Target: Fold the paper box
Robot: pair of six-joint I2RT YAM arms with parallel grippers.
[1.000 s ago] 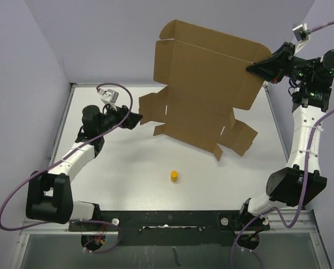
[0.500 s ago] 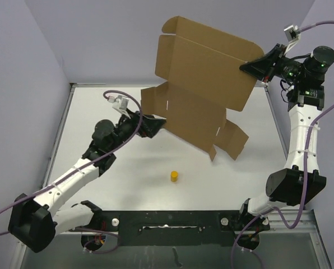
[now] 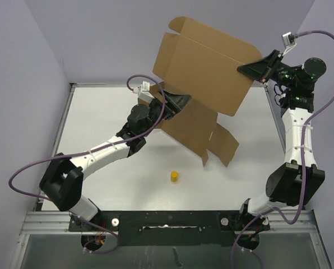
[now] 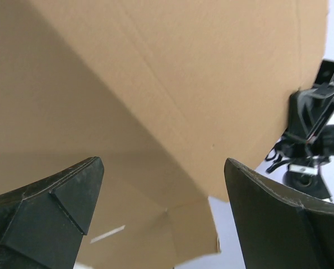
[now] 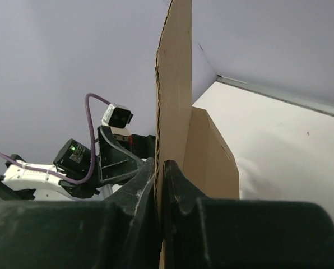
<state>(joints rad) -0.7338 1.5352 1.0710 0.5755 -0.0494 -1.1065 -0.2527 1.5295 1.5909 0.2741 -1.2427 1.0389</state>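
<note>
Hanging clamped in the right pincer (image 3: 242, 68), paper box (image 3: 206, 70) faces the spread left pincer (image 4: 162, 168); yellow cylinder (image 3: 174, 176) stands apart.

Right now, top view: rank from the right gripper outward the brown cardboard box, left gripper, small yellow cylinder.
1. Brown cardboard box: in the right gripper.
2. Left gripper: leftward, beside the box.
3. Small yellow cylinder: on the table.

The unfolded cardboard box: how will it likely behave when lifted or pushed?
Probably fairly stiff: pinched only at one edge by the right tool, the cardboard box holds its main panel flat. Likely light, since that one pinch seems to carry it. Its lower flaps hang angled at creases, so a push would probably hinge them.
</note>
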